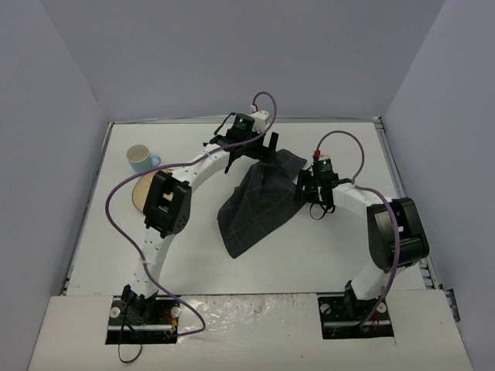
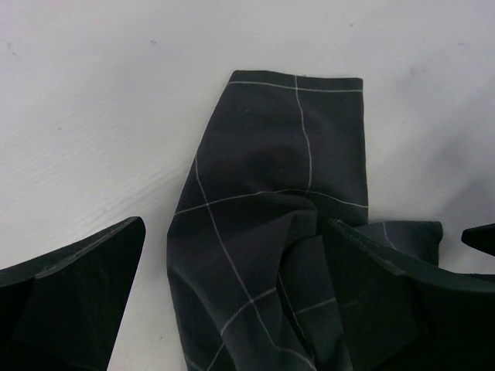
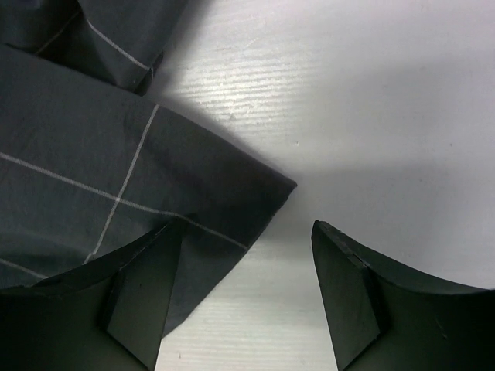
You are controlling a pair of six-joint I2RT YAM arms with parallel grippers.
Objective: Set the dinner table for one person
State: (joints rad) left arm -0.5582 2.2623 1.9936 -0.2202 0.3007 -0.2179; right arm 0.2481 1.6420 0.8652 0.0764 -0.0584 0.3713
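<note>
The dinner table (image 1: pixel 340 255) is a large white top with a thin metal rim. A dark navy grid-checked cloth (image 1: pixel 259 202) lies crumpled and folded near its middle. My left gripper (image 1: pixel 267 148) is open over the cloth's far end. In the left wrist view the bunched cloth (image 2: pixel 271 154) lies between the spread fingers of the left gripper (image 2: pixel 232 263). My right gripper (image 1: pixel 311 193) is open at the cloth's right edge. In the right wrist view a cloth corner (image 3: pixel 232 185) lies flat on the table, the left finger (image 3: pixel 131 294) over it and the right finger (image 3: pixel 371 301) over bare table.
A pale blue mug (image 1: pixel 141 158) stands at the far left. A round wooden disc (image 1: pixel 141 192) lies just in front of it, partly hidden by my left arm. Grey walls close the table on three sides.
</note>
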